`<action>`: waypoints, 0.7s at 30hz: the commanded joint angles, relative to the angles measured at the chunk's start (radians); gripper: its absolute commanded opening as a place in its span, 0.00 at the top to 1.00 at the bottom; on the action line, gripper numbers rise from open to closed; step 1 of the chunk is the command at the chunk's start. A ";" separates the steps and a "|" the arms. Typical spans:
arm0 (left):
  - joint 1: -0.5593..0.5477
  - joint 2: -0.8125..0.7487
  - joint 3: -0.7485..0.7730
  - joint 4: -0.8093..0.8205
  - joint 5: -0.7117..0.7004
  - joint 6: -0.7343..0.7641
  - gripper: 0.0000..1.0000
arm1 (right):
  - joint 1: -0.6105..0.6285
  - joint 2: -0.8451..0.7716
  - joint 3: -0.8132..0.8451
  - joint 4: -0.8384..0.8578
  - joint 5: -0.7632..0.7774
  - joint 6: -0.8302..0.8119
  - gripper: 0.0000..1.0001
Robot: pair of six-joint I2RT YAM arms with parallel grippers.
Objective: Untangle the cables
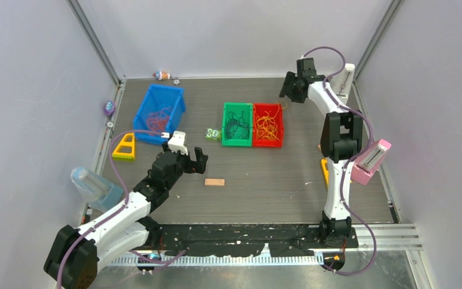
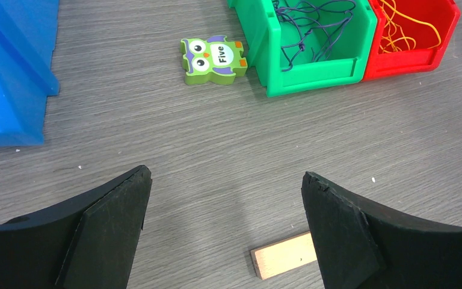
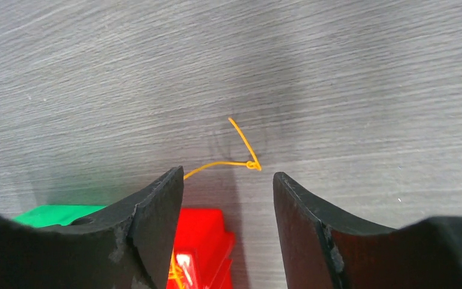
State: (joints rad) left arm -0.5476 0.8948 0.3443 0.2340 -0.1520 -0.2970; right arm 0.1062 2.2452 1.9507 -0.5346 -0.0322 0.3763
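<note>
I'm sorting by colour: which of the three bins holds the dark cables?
The green bin, in the middle: dark purple cables. The red bin holds yellow-orange ones, the blue bin reddish ones.

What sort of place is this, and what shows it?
Likely a robotics test cell: panel walls enclose the table, a left arm and right arm stand at its edge, a red bin holds cables.

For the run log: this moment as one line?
left pincer open, empty | right pincer open near red bin | orange cable end knotted, ungripped
</note>
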 commanded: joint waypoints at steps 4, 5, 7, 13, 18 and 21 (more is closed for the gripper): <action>-0.002 0.005 0.046 0.025 0.008 0.021 0.03 | -0.017 0.130 0.104 0.015 -0.070 0.005 0.40; -0.002 0.005 0.046 0.025 0.008 0.021 0.03 | -0.020 0.152 0.108 0.016 -0.076 0.008 0.41; -0.003 0.007 0.048 0.026 0.008 0.021 0.03 | -0.026 0.177 0.136 -0.003 -0.096 0.017 0.50; -0.003 0.015 0.051 0.024 0.010 0.021 0.03 | -0.028 0.099 0.083 0.017 -0.080 0.009 0.94; -0.002 0.011 0.050 0.024 0.012 0.021 0.03 | -0.028 -0.116 -0.075 0.069 0.005 -0.005 0.95; -0.003 0.008 0.048 0.023 0.008 0.021 0.03 | -0.026 -0.217 -0.154 0.092 0.024 -0.009 0.95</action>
State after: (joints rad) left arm -0.5476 0.9081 0.3573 0.2317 -0.1455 -0.2844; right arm 0.0765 2.2574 1.8477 -0.5144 -0.0605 0.3874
